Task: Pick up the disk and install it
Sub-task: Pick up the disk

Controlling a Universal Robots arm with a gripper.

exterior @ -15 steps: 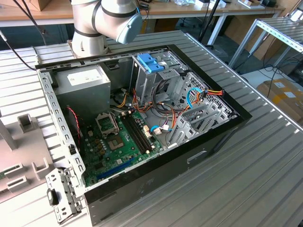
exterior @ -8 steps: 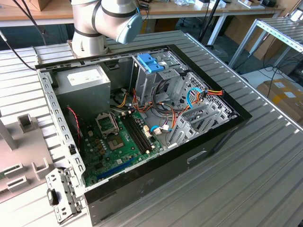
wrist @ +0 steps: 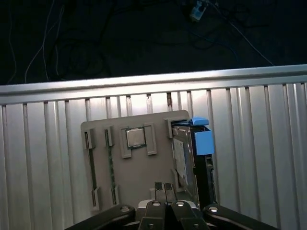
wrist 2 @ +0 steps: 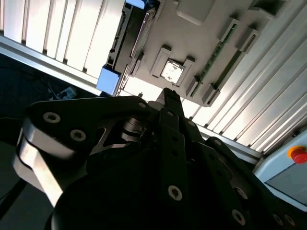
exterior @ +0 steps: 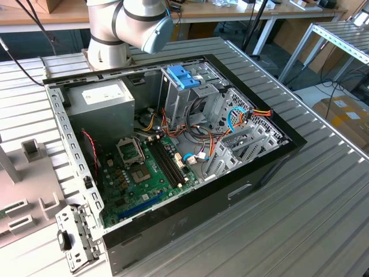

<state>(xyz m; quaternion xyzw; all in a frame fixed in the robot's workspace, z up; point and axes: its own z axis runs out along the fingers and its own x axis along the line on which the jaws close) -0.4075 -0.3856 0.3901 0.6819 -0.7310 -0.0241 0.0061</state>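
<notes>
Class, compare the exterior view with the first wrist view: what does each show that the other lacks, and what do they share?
Exterior view: the open computer case, its green motherboard, the arm's base. First wrist view: the disk standing on edge in a slot, a chip beside it, the shut gripper. Both: the ribbed metal table and the grey holder.

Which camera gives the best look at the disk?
The first wrist view: the disk stands on edge in the grey tray, silvery face and blue end tab both plain. The second wrist view catches it at a slant, mainly its dark edge and blue tab.
</notes>
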